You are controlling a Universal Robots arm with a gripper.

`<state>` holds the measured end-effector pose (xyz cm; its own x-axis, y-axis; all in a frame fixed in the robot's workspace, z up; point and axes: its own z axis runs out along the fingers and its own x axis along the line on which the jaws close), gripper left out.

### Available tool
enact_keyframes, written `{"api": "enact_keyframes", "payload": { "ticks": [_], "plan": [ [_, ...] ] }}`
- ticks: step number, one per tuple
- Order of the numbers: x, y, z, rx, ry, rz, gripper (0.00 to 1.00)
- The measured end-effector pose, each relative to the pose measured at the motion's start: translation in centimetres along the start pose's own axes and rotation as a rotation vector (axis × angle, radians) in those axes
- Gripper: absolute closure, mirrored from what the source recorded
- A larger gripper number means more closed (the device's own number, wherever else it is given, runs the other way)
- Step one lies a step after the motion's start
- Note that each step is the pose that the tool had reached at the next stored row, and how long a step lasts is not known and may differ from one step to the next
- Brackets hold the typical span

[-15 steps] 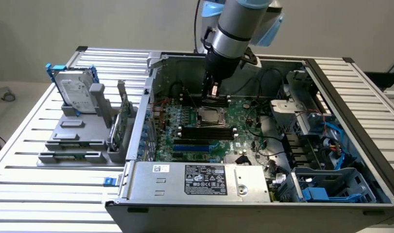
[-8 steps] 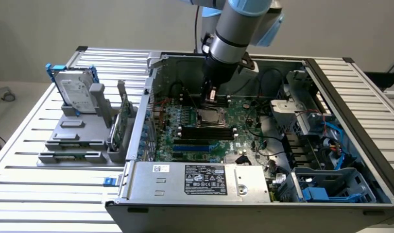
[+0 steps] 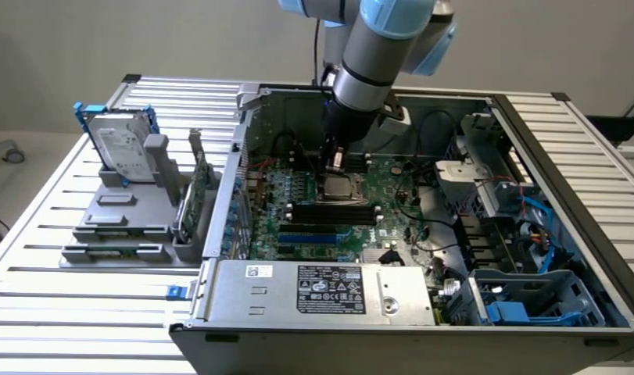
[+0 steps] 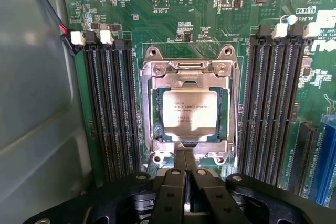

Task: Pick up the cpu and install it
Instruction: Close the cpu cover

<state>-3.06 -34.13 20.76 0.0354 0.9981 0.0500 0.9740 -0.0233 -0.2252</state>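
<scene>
Hovering tool (image 4: 184, 156) closed, empty, tips at edge of cpu (image 4: 189, 115) lying flat in socket (image 4: 186, 67). Judge: keep tool plumb, ctr'd, off mem slots (image 4: 113, 108); verify cpu corners level.

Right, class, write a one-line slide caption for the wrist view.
The cpu lies in the motherboard socket between banks of memory slots, the shut gripper at the socket's edge.

The case (image 3: 400, 351) lies open on top, so the way down to the cpu (image 4: 189, 113) is free from above. Black slot banks (image 4: 110, 108) flank the socket (image 4: 153, 71) closely on both sides. The gripper (image 4: 185, 158), fingers together, stands at one socket edge. Cables (image 3: 421, 230) and a drive cage (image 3: 468, 180) crowd the exterior view's right; the power supply (image 3: 327, 291) walls the near side.
</scene>
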Motion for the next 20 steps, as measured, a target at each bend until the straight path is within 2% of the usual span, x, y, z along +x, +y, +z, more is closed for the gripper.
{"api": "enact_keyframes", "payload": {
  "ticks": [7, 20],
  "plan": [
    [-0.02, 0.09, 0.45, 0.0035, 0.0000, 0.000, 0.89],
    [-0.04, 0.22, 0.98, 0.0051, 0.0003, 0.000, 0.89]
  ]
}}
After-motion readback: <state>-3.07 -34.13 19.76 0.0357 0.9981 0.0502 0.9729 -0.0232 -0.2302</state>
